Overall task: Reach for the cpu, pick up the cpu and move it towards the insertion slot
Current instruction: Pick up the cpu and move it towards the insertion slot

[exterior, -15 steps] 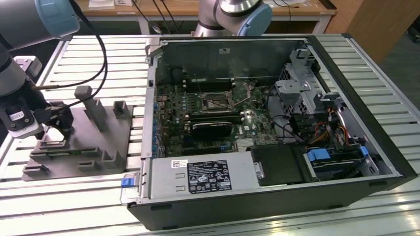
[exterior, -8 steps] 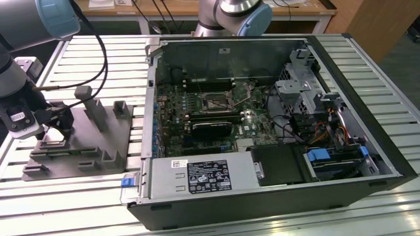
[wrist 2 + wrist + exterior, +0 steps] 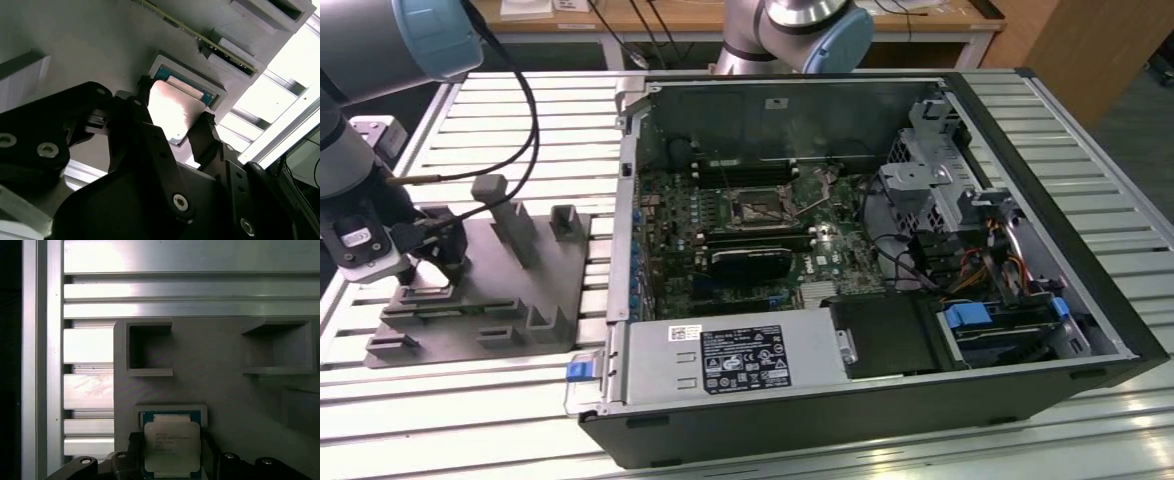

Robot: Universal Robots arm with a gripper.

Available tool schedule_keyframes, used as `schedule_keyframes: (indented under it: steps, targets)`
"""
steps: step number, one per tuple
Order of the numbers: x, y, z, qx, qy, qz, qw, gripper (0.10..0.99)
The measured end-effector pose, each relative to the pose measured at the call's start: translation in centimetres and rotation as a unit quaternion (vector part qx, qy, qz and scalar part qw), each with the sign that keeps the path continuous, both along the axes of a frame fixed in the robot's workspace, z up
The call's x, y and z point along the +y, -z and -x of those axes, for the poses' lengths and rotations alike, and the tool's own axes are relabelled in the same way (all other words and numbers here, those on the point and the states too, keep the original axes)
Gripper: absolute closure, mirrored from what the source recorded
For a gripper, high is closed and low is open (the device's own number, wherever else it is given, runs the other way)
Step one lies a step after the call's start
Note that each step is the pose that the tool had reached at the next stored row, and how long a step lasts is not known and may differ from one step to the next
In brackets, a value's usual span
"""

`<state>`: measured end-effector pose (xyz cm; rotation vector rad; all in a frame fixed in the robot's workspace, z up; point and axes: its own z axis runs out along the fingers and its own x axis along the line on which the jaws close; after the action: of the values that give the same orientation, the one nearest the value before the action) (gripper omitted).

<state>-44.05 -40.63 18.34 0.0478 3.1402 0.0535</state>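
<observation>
Exterior view: your black gripper (image 3: pixel 434 270) hangs low over the grey plastic fixture (image 3: pixel 520 300), well apart from the shiny-framed square insertion slot (image 3: pixel 758 208).
Second wrist view: the flat silvery square cpu (image 3: pixel 175 107) lies directly between the fingers (image 3: pixel 205 132), not yet pinched on opposite edges.
First wrist view: the cpu (image 3: pixel 172 447) is right at the gripper, by the fixture's recess.

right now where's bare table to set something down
Bare table slats between the grey fixture and the near edge, and the strip behind the fixture. Crowded: the fixture around the gripper and cpu, and inside the computer case.
</observation>
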Motion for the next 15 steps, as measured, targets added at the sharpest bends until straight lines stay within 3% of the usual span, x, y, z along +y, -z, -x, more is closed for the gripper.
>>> schedule_keyframes:
  steps: [1,8,15]
  targets:
    - [0.0,0.0,0.0,0.0,0.0,0.0,1.0,0.545]
    - [0.0,-0.02,0.0,-0.0002,0.0,-0.0001,1.0,0.545]
    - [0.0,-1.09,0.0,-0.0002,0.0,-0.0001,1.0,0.545]
